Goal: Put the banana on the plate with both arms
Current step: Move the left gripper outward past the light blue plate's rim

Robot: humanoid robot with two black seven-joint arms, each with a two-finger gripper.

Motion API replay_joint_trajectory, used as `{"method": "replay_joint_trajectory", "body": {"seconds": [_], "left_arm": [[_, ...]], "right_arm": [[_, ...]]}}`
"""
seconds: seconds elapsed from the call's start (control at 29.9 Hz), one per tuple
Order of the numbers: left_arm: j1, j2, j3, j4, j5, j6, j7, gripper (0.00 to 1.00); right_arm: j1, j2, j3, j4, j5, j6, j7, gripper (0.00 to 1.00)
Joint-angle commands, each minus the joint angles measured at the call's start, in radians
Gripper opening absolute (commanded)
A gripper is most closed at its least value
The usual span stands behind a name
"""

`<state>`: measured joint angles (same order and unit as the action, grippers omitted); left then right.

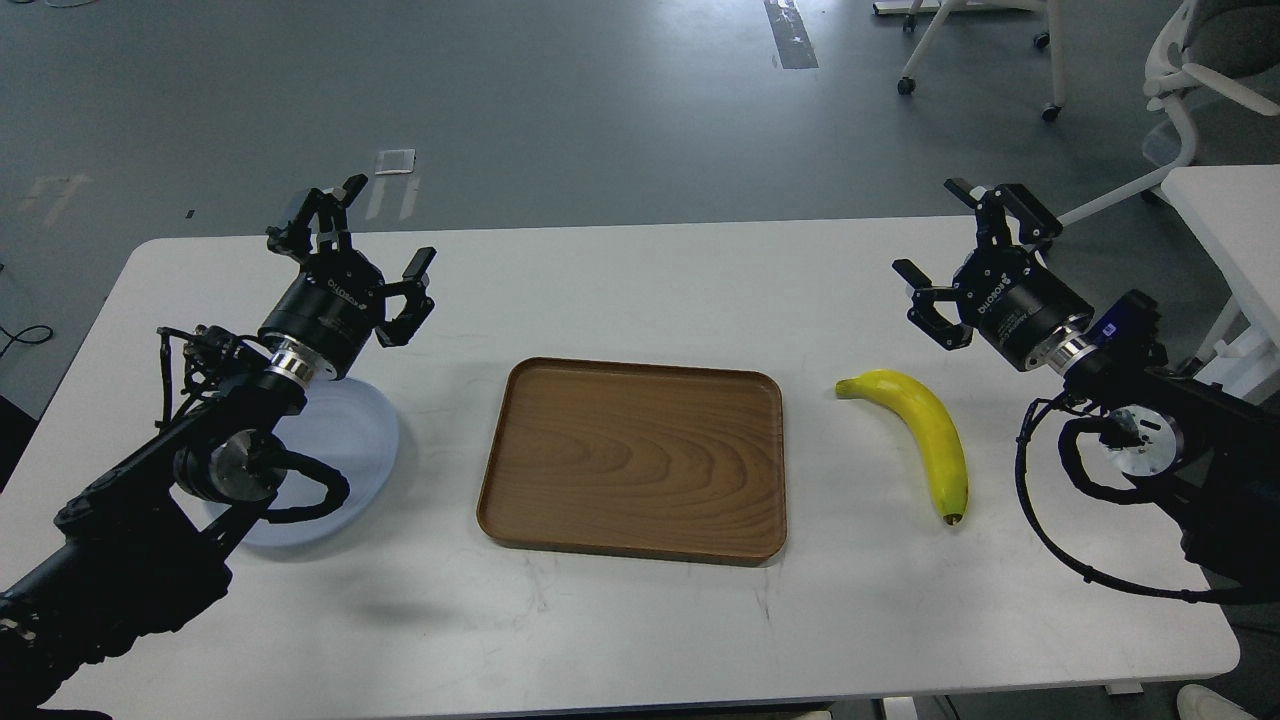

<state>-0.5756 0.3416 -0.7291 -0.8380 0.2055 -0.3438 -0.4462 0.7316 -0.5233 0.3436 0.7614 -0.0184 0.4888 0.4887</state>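
The yellow banana (925,433) lies on the white table, right of the wooden tray, dark tip toward me. The pale blue-grey plate (345,440) lies at the left, partly hidden under my left arm. My left gripper (365,235) is open and empty, raised above the table just beyond the plate. My right gripper (950,235) is open and empty, raised above the table beyond and slightly right of the banana.
A brown wooden tray (633,460) with rounded corners lies in the middle between plate and banana. The white table (640,280) ends at its far edge behind both grippers. Office chairs (1180,80) and another table (1230,220) stand at the far right.
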Motion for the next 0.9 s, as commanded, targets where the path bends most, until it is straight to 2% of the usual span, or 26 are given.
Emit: {"method": "replay_joint_trajectory", "body": {"seconds": [0.0,0.1,0.3,0.4,0.53,0.64,0.87], "left_arm": [[-0.001,0.007,0.01,0.007,-0.001,-0.001,0.0,0.99],[0.0,0.033,0.014,0.019,0.0,-0.018,-0.002,0.99],[-0.001,0.073,0.019,0.016,0.005,-0.11,-0.006,0.99],[-0.007,0.1,0.019,-0.016,0.028,-0.121,-0.035,0.99],[-0.03,0.232,0.016,-0.157,0.277,-0.118,-0.042,0.99],[-0.073,0.29,0.02,-0.213,0.453,-0.116,-0.042,0.99],[-0.102,0.411,0.022,-0.245,0.923,-0.107,-0.042,0.99]], "right_arm": [[0.0,-0.001,-0.001,0.001,0.0,0.0,0.0,0.99],[0.0,-0.001,-0.005,0.001,-0.003,0.0,0.0,0.99],[0.0,-0.014,-0.003,0.001,-0.003,0.0,0.0,0.99],[0.0,-0.026,-0.005,0.004,-0.003,0.0,0.0,0.99],[0.0,-0.026,-0.009,0.004,-0.005,0.0,0.0,0.99],[0.0,-0.018,-0.011,0.003,-0.006,0.0,0.0,0.99],[-0.001,-0.02,-0.015,0.001,-0.014,0.0,0.0,1.0]]}}
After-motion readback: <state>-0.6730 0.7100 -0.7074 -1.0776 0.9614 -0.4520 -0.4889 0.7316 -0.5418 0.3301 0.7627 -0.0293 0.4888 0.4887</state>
